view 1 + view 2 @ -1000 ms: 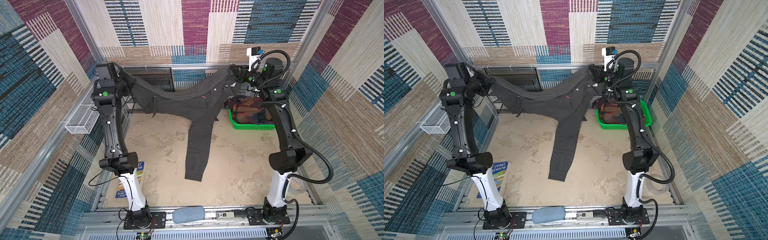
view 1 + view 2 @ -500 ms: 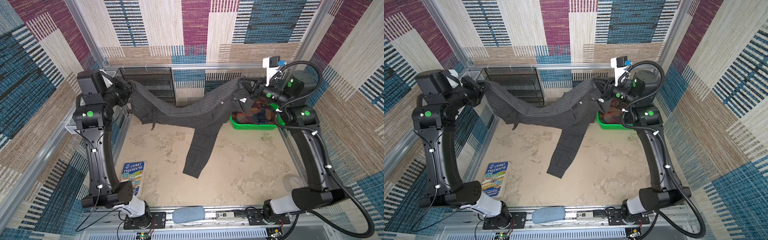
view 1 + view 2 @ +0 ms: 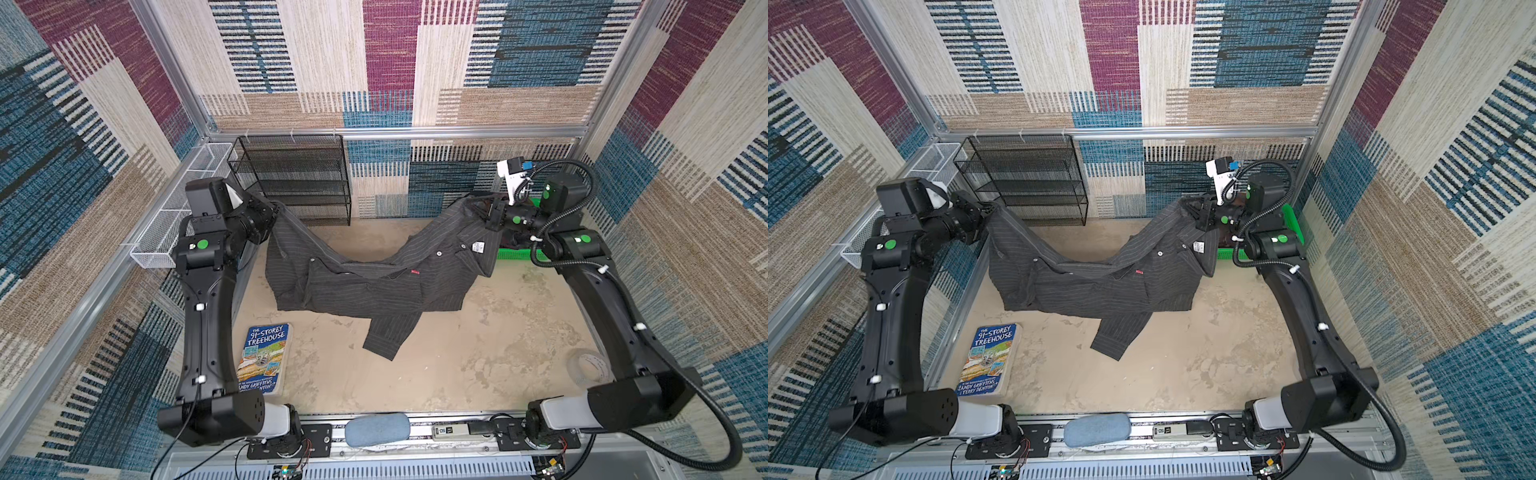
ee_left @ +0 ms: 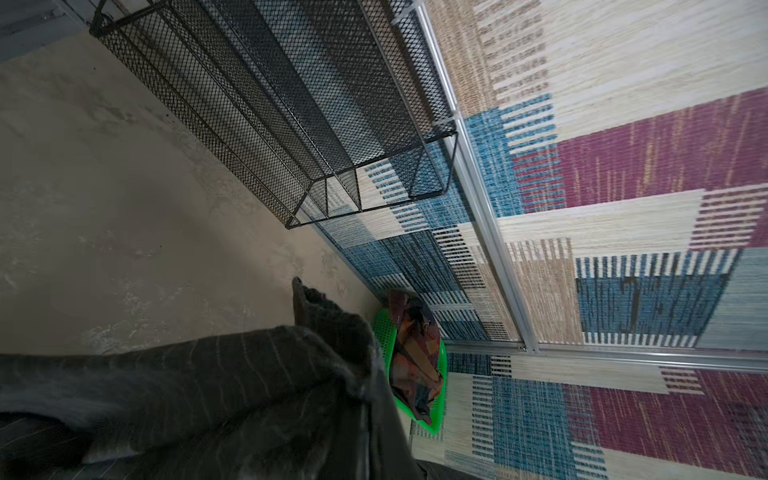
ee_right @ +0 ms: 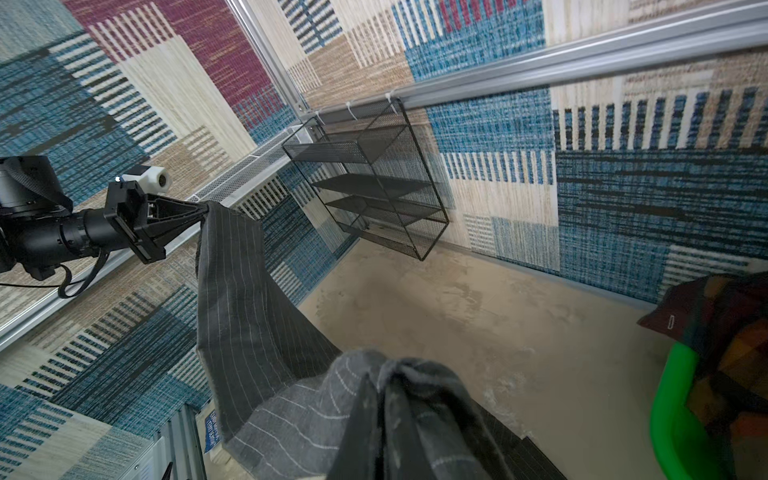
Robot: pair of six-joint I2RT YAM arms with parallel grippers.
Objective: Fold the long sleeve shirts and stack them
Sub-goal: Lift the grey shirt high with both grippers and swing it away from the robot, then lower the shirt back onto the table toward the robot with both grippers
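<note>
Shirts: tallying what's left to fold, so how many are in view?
2. The grey pinstriped shirt hangs between the left claw and right claw, sleeve on the table; the plaid shirt lies in the green basket. More could hide beneath it.

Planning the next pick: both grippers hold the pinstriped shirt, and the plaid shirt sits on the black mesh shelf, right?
No: the plaid shirt lies in the green basket, not on the shelf, as the left wrist view shows. The left gripper and right gripper do hold the pinstriped shirt.
</note>
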